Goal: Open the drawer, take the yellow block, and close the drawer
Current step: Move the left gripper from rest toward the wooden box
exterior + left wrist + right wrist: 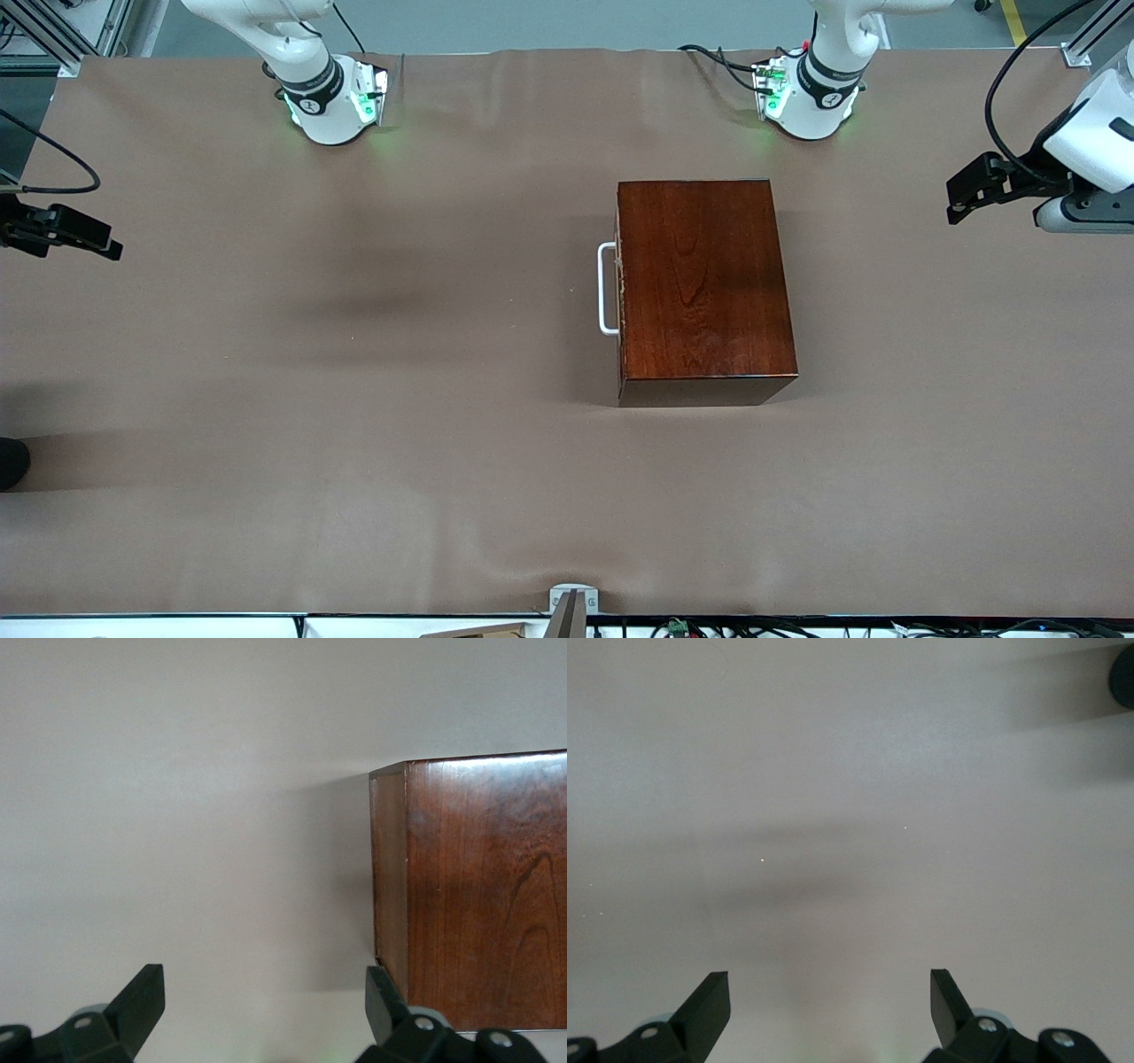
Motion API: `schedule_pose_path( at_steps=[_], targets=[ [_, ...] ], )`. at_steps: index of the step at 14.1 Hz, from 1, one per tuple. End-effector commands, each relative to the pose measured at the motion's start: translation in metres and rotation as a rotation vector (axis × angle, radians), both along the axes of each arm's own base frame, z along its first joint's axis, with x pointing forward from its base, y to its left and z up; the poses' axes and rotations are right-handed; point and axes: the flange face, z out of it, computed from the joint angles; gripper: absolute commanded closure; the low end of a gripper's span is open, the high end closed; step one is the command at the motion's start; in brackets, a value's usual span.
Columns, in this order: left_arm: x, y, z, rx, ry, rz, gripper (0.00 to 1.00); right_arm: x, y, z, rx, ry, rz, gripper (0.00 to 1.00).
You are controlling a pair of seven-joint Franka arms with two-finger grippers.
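The drawer (pixel 618 288) is shut inside the dark reddish-brown wooden box (pixel 704 283) in the middle of the table. Its white bar handle (pixel 607 288) faces the right arm's end of the table. The yellow block is hidden. My left gripper (pixel 961 199) hangs open over the table at the left arm's end, apart from the box. In the left wrist view the left gripper (pixel 264 988) holds nothing, and a corner of the box (pixel 478 895) shows. My right gripper (pixel 89 237) hangs open over the right arm's end. The right wrist view shows the right gripper (pixel 830 992) empty over bare table.
Brown paper covers the table (pixel 354 443). The arm bases (pixel 332 97) (pixel 811 93) stand along its edge farthest from the front camera. A dark round object (pixel 11 462) sits at the table's right-arm end. A small metal mount (pixel 571 607) sits at the edge nearest the front camera.
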Motion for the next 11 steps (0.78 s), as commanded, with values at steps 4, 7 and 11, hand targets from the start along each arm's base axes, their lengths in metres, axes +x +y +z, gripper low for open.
schedule_pose_path(
  at_steps=[4, 7, 11],
  targets=[
    [-0.0051, -0.0014, 0.0017, -0.028, 0.006, 0.005, 0.00, 0.0002, 0.0001, 0.0008, 0.003, -0.005, 0.006, 0.00],
    [-0.0030, -0.0016, 0.0014, -0.028, 0.004, 0.003, 0.00, 0.0002, 0.0001, 0.0008, 0.003, -0.005, 0.006, 0.00],
    [0.0013, -0.0057, 0.0033, -0.025, -0.008, -0.004, 0.00, 0.0002, 0.0001, 0.0008, 0.003, -0.005, 0.006, 0.00]
  ],
)
